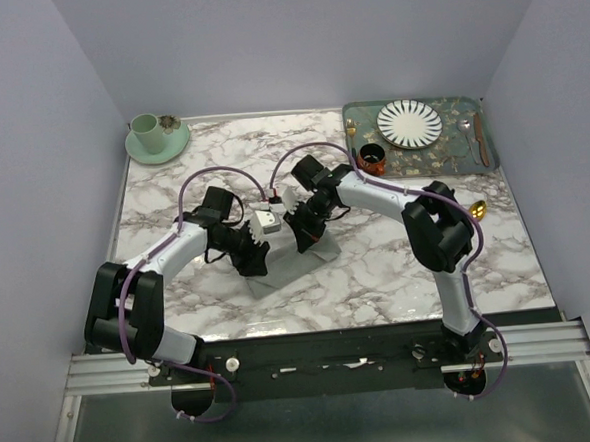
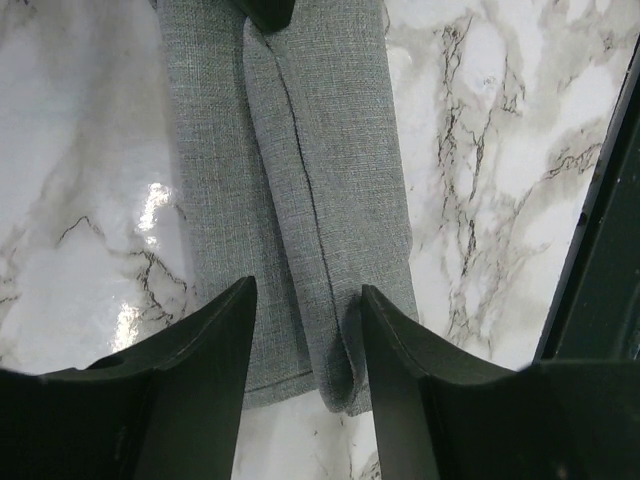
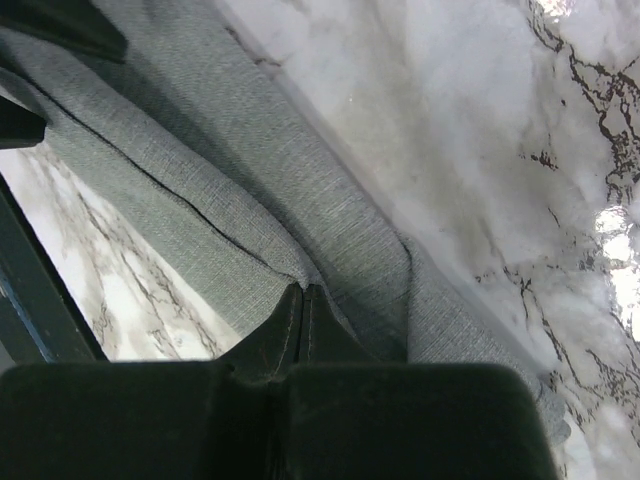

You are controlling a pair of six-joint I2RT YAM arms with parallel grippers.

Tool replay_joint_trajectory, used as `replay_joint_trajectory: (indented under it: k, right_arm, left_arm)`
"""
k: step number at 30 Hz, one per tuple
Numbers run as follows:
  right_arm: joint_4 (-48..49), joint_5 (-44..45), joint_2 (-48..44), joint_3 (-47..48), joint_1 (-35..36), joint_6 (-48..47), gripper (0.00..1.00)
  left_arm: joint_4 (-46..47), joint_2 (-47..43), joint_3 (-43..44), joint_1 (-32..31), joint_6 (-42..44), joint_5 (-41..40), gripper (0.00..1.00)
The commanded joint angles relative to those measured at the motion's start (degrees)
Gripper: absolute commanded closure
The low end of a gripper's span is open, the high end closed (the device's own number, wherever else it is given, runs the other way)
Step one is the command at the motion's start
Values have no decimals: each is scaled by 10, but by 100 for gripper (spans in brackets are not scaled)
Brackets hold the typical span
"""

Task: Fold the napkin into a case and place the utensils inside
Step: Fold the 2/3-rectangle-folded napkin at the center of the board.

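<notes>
The right tool [image 3: 303, 292] pinches the folded grey napkin [image 2: 330, 150] tight, so the left tool [image 2: 307, 292], open over its near end, should close gently and keep the fold flat.

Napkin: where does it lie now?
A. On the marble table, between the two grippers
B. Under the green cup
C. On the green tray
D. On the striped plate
A: the napkin lies as a folded strip on the table, between the left gripper and the right gripper.
</notes>
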Motion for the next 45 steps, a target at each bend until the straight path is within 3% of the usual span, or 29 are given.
replay_joint_trajectory:
  k: [1, 8, 11, 15, 21, 27, 35, 41, 45]
  right_arm:
    - [-19, 4, 38, 25, -7, 18, 99]
    - [-53, -17, 50, 35, -8, 13, 99]
    - [-61, -40, 31, 9, -7, 16, 99]
    - [-60, -60, 4, -34, -8, 31, 99]
    - [-57, -90, -6, -57, -7, 58, 99]
    - [-47, -101, -16, -68, -8, 68, 99]
    - [-42, -111, -16, -64, -7, 80, 99]
    - [-43, -114, -21, -65, -7, 79, 99]
    - [-60, -124, -18, -51, -10, 79, 95]
  left_arm:
    - [-10, 32, 17, -6, -4, -2, 46]
    - [-39, 42, 23, -6, 34, -1, 63]
    - [-58, 37, 23, -6, 53, 3, 62]
    - [-58, 29, 17, -9, 58, 5, 50]
    - [-24, 41, 16, -40, 40, 6, 45]
    - [0, 59, 25, -66, 31, 2, 44]
    - [8, 96, 49, -99, 32, 5, 51]
    - [8, 103, 46, -106, 40, 8, 71]
    - [1, 96, 44, -110, 46, 14, 96]
